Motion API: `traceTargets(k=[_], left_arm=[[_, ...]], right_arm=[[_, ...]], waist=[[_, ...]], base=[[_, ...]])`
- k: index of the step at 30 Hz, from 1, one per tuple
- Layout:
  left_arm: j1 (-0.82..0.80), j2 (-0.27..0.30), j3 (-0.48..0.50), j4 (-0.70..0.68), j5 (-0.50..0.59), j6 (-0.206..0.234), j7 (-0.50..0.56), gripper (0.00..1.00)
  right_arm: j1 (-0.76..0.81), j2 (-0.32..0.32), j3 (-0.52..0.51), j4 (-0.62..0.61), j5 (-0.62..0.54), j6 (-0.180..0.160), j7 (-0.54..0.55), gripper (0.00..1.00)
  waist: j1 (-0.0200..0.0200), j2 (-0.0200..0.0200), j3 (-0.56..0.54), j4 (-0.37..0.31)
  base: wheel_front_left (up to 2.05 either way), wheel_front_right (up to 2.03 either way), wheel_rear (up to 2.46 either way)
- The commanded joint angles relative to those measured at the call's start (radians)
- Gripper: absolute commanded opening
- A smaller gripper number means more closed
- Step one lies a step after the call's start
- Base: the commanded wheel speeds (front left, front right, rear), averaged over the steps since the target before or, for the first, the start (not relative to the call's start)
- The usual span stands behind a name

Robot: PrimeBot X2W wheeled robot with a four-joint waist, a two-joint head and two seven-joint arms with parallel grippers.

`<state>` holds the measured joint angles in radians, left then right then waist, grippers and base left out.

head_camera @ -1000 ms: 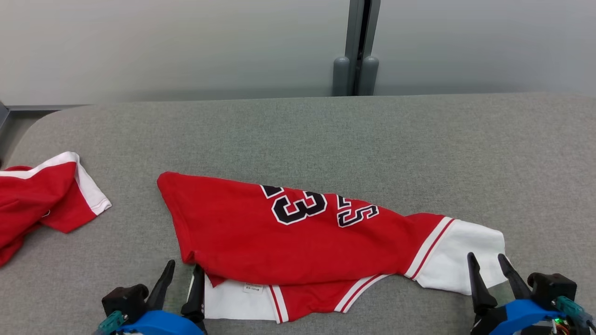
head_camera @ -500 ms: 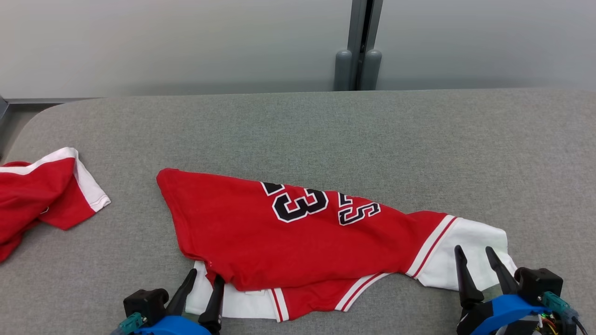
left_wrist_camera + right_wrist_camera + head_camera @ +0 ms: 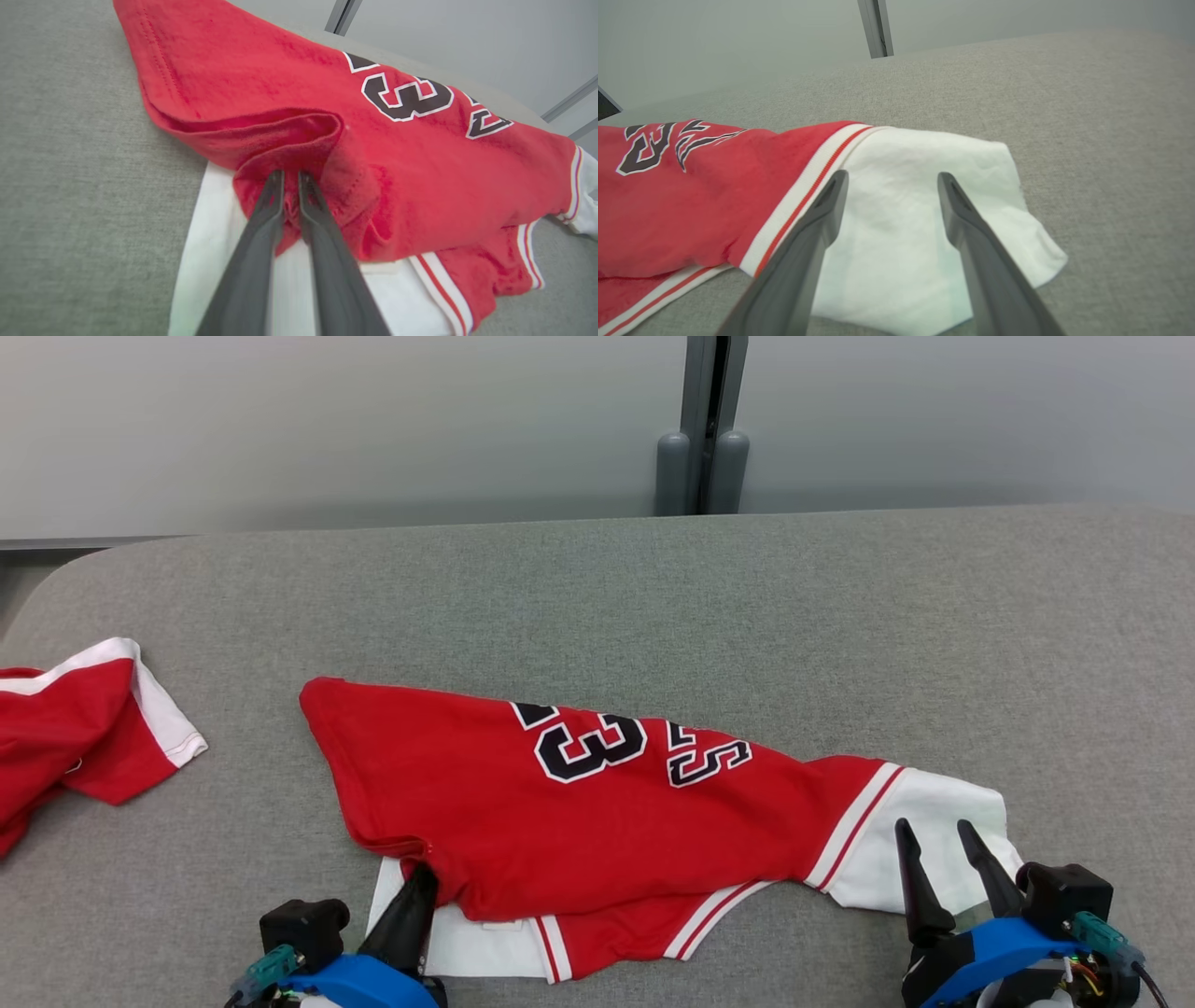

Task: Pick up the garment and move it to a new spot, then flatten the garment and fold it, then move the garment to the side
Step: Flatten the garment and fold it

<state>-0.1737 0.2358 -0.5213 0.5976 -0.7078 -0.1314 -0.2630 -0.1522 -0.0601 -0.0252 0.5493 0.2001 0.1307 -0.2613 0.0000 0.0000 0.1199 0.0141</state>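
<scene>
- The garment (image 3: 597, 812) lies on the table (image 3: 653, 597), ahead of both pincers and spanning the gap between them.
- The left pincer (image 3: 420, 879) has its tips in a fold at the garment's near left edge.
- The right pincer (image 3: 932, 826) is at the sleeve (image 3: 920, 154), the garment's right end.
- A second garment (image 3: 65, 728) lies well left of the left pincer, apart from the first.
- A post (image 3: 700, 476) stands beyond the table's far edge.

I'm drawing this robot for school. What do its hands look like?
The left end effector and right end effector each have two long, dark grey pointed fingers on a bright blue wrist shell, with a black block and teal plug; the right shows thin coloured wires.
</scene>
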Motion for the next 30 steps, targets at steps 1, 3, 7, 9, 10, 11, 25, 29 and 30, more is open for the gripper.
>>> traceTargets(k=[1, 3, 7, 9, 10, 11, 25, 29, 30], left_arm=[[-0.016, 0.004, -0.001, -0.001, -0.005, 0.001, -0.003, 0.00], [-0.015, 0.007, -0.012, -0.010, -0.015, 0.001, -0.003, 0.00], [0.005, 0.008, 0.022, -0.063, -0.013, 0.001, -0.003, 0.00], [0.024, 0.003, 0.052, -0.099, -0.001, 0.001, -0.003, 0.00], [0.034, 0.001, 0.064, -0.116, 0.006, 0.001, -0.003, 0.00], [0.046, -0.002, 0.075, -0.132, 0.012, 0.001, -0.003, 0.00], [0.094, 0.000, 0.209, -0.031, 0.059, 0.001, -0.003, 1.00], [0.072, -0.011, 0.306, -0.019, 0.111, 0.012, -0.003, 1.00], [0.072, -0.017, 0.331, -0.027, 0.132, 0.018, -0.003, 1.00]], right_arm=[[-0.008, 0.003, 0.001, -0.002, -0.002, 0.000, -0.005, 1.00], [-0.001, 0.004, -0.001, 0.002, 0.003, 0.000, -0.005, 1.00], [0.017, 0.005, -0.008, 0.009, 0.018, 0.000, -0.005, 1.00], [0.025, 0.006, -0.008, 0.012, 0.027, 0.000, -0.005, 1.00], [0.030, 0.006, -0.007, 0.014, 0.034, 0.000, -0.005, 1.00], [0.034, 0.006, -0.007, 0.017, 0.039, 0.000, -0.005, 1.00], [0.044, 0.007, 0.027, 0.024, 0.059, 0.000, -0.005, 1.00], [0.050, 0.008, 0.007, -0.015, 0.041, 0.000, -0.005, 1.00], [0.057, 0.007, 0.000, -0.030, 0.042, 0.000, -0.005, 1.00]], waist=[[0.0000, 0.0000, -0.001, 0.001], [0.0000, 0.0000, -0.009, 0.009], [0.0000, 0.0000, -0.039, 0.037], [0.0000, 0.0000, -0.061, 0.054], [0.0000, 0.0000, -0.072, 0.063], [0.0000, 0.0000, -0.083, 0.072], [0.0000, 0.0000, -0.104, 0.100], [0.0000, 0.0000, -0.103, 0.077], [0.0000, 0.0000, -0.105, 0.071]], base=[[0.00, 0.00, 0.00], [0.00, 0.00, 0.00], [0.00, 0.00, 0.00], [0.00, 0.00, 0.00], [0.00, 0.00, 0.00], [0.00, 0.00, 0.00], [0.00, 0.00, 0.00], [0.00, 0.00, 0.00], [0.00, 0.00, 0.00]])
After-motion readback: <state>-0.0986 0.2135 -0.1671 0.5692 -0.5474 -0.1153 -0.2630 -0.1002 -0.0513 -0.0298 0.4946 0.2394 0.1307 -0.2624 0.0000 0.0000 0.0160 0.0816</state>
